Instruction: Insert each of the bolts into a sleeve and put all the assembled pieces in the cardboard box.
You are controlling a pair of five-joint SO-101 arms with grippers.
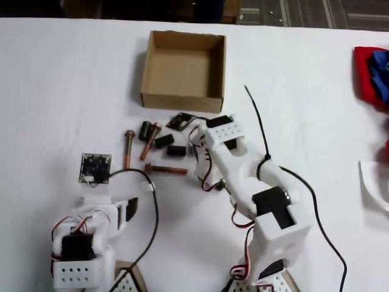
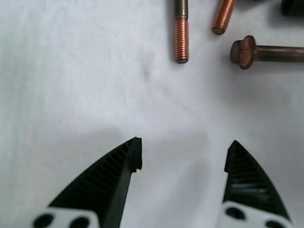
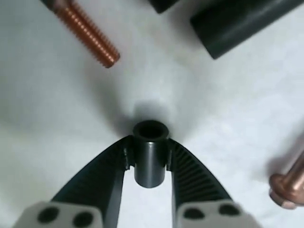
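The cardboard box [image 1: 182,70] stands open at the table's far middle. Four copper bolts [image 1: 128,149] [image 1: 151,141] [image 1: 165,170] lie in front of it among short black sleeves [image 1: 146,129] [image 1: 164,140]. My right gripper [image 3: 150,164] is shut on a black sleeve [image 3: 150,154], its open bore facing the camera, just above the table; another sleeve [image 3: 242,23] and a threaded bolt end [image 3: 88,31] lie beyond. My left gripper [image 2: 185,154] is open over bare table, short of two bolt tips [image 2: 181,31] [image 2: 223,16] and a bolt head [image 2: 243,51]. It holds nothing.
The left arm's small camera board [image 1: 95,168] is left of the bolts, mounted on the arm [image 1: 82,243]. Red and blue cloth [image 1: 372,70] and a white object [image 1: 371,185] sit at the right edge. Black cables trail around the right arm [image 1: 255,182].
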